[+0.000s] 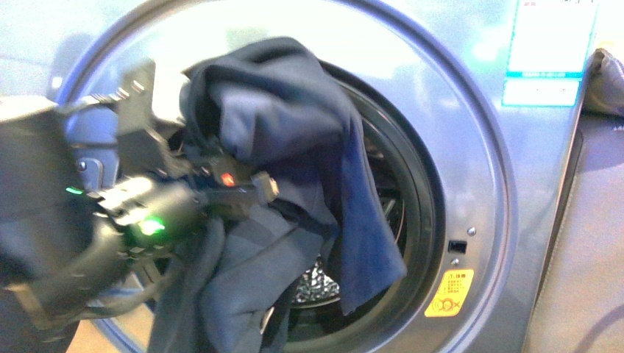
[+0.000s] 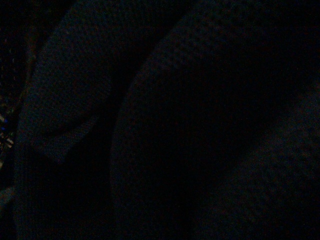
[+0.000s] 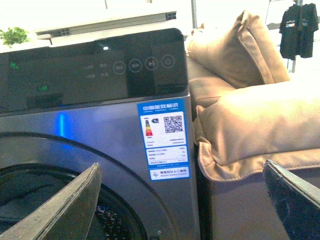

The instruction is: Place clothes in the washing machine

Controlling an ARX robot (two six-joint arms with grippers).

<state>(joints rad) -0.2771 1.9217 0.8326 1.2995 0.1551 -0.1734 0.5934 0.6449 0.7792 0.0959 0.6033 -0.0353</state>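
Note:
The clothes (image 1: 287, 118), a dark navy knit garment, hang bunched across the round opening of the silver-grey washing machine (image 1: 471, 147), with folds trailing down over the lower rim. My left gripper (image 1: 221, 176) reaches in from the left, shut on the clothes, its fingertips buried in the fabric. The perforated drum (image 1: 316, 283) shows behind the cloth. The left wrist view is dark. In the right wrist view my right gripper (image 3: 182, 210) is open and empty, up beside the washing machine (image 3: 100, 135) near its upper corner.
A yellow warning sticker (image 1: 449, 293) sits low beside the porthole. A blue-white energy label (image 3: 165, 140) is under the dark control panel (image 3: 90, 65). Beige cushions (image 3: 250, 125) press against the machine's side, and a grey-beige bundle (image 1: 607, 77) shows past its edge.

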